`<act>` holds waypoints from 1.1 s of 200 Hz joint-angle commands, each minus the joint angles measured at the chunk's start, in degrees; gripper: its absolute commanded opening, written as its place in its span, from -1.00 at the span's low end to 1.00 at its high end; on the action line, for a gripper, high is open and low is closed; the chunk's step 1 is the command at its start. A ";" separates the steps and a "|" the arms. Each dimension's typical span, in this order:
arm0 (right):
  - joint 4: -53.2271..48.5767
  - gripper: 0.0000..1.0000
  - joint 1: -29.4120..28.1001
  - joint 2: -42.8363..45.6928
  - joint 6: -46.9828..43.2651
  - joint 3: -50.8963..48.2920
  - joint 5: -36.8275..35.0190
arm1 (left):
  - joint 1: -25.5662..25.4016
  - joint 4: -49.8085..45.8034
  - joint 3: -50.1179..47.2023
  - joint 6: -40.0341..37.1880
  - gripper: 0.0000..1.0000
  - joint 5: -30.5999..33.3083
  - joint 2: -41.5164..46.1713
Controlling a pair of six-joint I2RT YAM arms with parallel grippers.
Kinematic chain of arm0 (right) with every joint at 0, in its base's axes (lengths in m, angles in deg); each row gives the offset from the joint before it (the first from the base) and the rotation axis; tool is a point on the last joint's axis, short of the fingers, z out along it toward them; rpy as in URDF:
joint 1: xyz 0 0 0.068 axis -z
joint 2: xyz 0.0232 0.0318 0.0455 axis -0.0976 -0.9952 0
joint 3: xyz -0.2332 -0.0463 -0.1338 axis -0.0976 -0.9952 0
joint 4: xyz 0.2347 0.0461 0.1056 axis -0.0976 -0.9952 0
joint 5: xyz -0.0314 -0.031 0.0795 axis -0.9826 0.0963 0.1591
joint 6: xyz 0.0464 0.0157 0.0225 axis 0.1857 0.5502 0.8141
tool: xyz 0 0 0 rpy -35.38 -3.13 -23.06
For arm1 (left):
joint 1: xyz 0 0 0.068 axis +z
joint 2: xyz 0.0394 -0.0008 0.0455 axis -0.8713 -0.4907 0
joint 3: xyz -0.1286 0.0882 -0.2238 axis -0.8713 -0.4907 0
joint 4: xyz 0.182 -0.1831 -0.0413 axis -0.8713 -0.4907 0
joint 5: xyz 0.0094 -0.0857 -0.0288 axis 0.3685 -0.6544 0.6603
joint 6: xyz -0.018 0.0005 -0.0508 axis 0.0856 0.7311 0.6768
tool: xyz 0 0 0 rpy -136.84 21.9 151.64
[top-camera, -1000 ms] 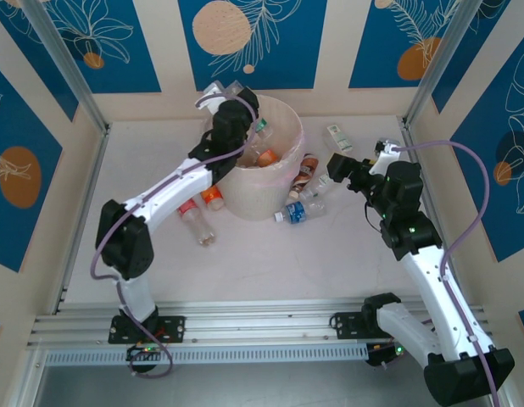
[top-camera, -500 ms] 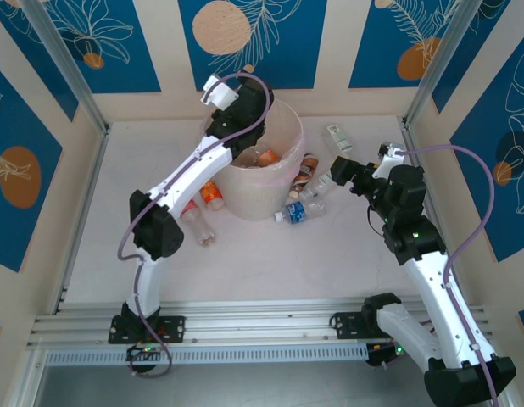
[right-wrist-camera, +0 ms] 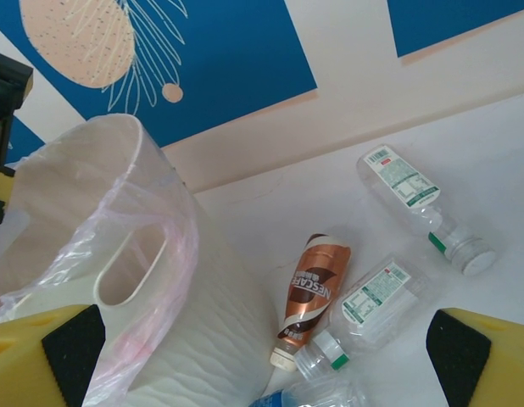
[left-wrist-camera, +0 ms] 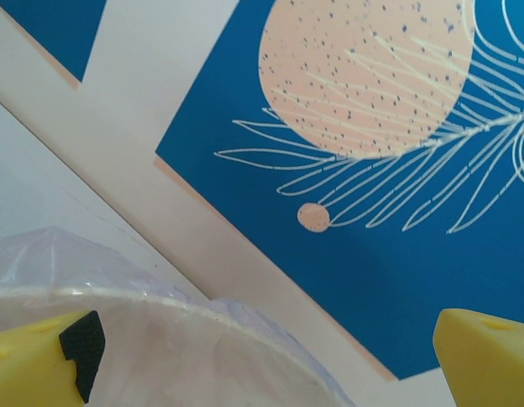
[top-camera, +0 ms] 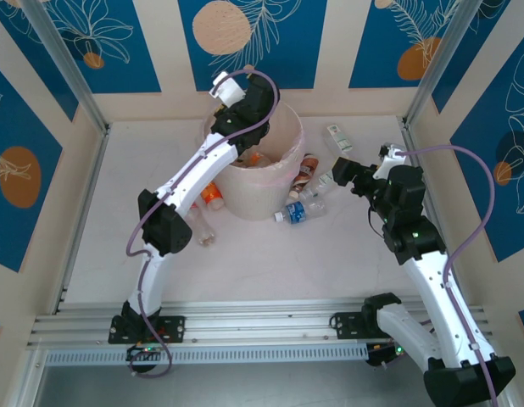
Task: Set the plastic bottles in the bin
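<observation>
Table (top-camera: pixel 270 263): pale, walled w/ blue-patterned panels (top-camera: pixel 245 42). Bin (top-camera: pixel 262 193) stands far-centre, liner (right-wrist-camera: pixel 160 246) draped over its rim. An orange-label bottle (top-camera: pixel 264 158) lies inside, maybe more under it; too small to tell. Left hand (left-wrist-camera: pixel 266 360) is up over the bin's far rim, fingers spread wide, nothing btwn them. Right hand (right-wrist-camera: pixel 262 365) is right of the bin, likewise spread & empty, facing loose bottles on the table: brown bottle (right-wrist-camera: pixel 311 292) beside the bin's foot, green-cap bottle (right-wrist-camera: pixel 372 309) just beside that, white-label bottle (right-wrist-camera: pixel 410 195) farther back. Left of bin: orange bottle (top-camera: pixel 211 193), clear bottle (top-camera: pixel 198 227).
</observation>
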 commanded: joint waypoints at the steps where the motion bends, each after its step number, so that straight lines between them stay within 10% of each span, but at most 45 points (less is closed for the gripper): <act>1: -1.02 0.99 1.09 -2.18 0.41 -0.64 -1.79 | -0.87 1.24 -1.86 -5.58 1.00 -4.46 5.09; 74: -3.69 0.99 4.50 -13.34 9.02 0.14 1.51 | -0.72 26.15 -29.80 -14.14 1.00 -12.70 22.27; 110: -8.02 0.99 4.54 -16.47 26.98 -2.33 -2.99 | -0.47 35.46 -38.66 -19.27 1.00 -21.57 27.88; 220: 1.75 1.00 -0.56 -19.41 46.58 -11.03 4.58 | 1.19 35.47 -57.55 -31.06 1.00 -28.96 46.35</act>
